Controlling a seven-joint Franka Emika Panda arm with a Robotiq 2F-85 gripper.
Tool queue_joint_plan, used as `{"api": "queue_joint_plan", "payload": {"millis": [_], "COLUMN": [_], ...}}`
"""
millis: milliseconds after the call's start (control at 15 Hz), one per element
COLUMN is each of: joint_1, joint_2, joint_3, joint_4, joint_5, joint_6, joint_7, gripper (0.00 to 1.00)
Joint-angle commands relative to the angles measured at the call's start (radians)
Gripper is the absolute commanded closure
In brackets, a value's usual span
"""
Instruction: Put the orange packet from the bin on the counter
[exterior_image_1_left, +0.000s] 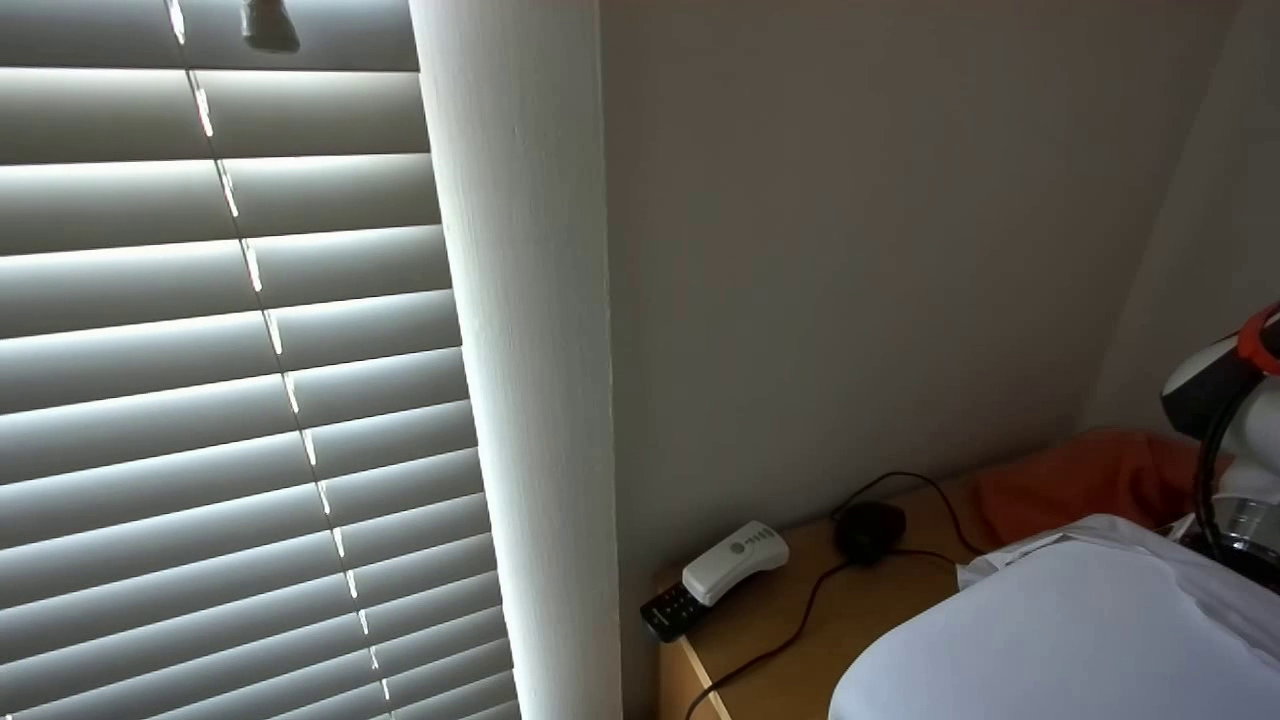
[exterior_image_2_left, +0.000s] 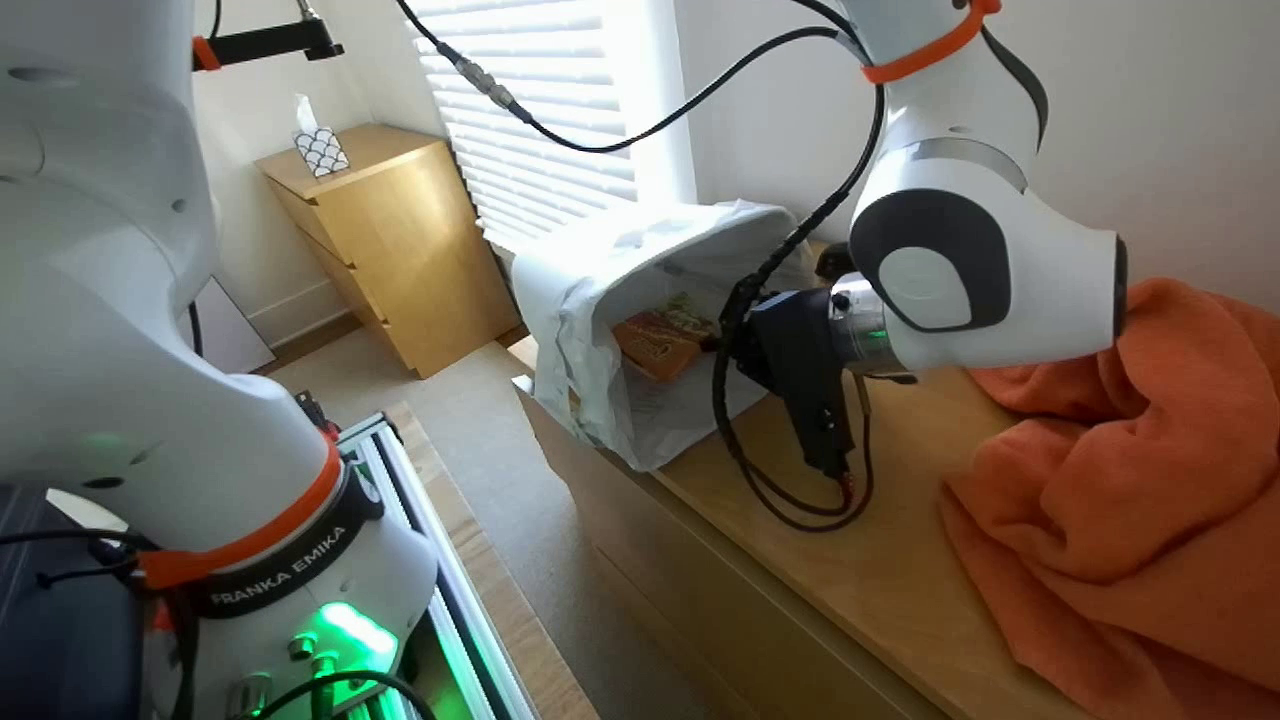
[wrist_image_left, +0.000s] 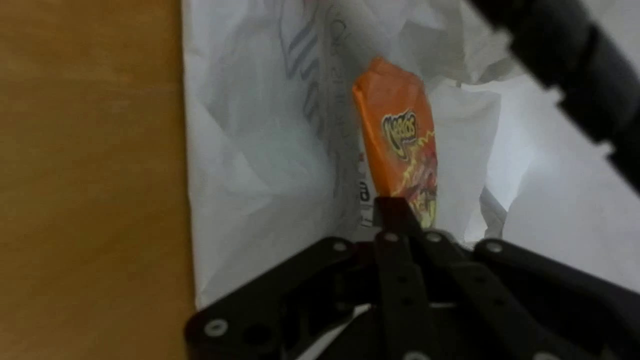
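Observation:
The orange packet (exterior_image_2_left: 658, 342) is inside the white bin (exterior_image_2_left: 632, 425), which lies on its side on the wooden counter (exterior_image_2_left: 900, 480) with a white bag lining it. In the wrist view the packet (wrist_image_left: 395, 115) stretches away from the fingertips, with a creased orange and red front. My gripper (wrist_image_left: 397, 207) is shut on the near edge of the packet; a fold in it runs to the fingertips. In an exterior view the gripper (exterior_image_2_left: 712, 342) reaches into the bin's mouth. The exact contact is partly hidden by the fingers. The bin's outside (exterior_image_1_left: 1050, 630) also shows in an exterior view.
An orange cloth (exterior_image_2_left: 1140, 480) lies on the counter behind the arm. A white remote (exterior_image_1_left: 736, 560), a black remote (exterior_image_1_left: 672, 610) and a dark corded device (exterior_image_1_left: 868, 530) lie near the wall. A black cable loop hangs from the gripper. The bin stands close to the counter's front edge.

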Motion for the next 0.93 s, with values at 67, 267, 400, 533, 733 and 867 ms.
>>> {"api": "queue_joint_plan", "payload": {"millis": [67,267,400,533,733,867], "joint_1": [0.002,-0.008,-0.031,-0.039,-0.040,-0.039], "joint_2": [-0.108,-0.178,-0.133,-0.165,-0.178,-0.166], "joint_3": [-0.054,-0.085,-0.057,-0.070,-0.072,-0.080], "joint_4": [-0.035,-0.056,-0.009,-0.017,-0.030,-0.025], "joint_5": [-0.132,-0.220,-0.201,-0.217,-0.218,-0.223], "joint_6": [0.021,0.045,0.020,0.022,0.029,0.067], "joint_7": [0.074,0.130,0.108,0.121,0.122,0.154], "gripper": [1.00,1.00,0.99,0.99,1.00,1.00]}}
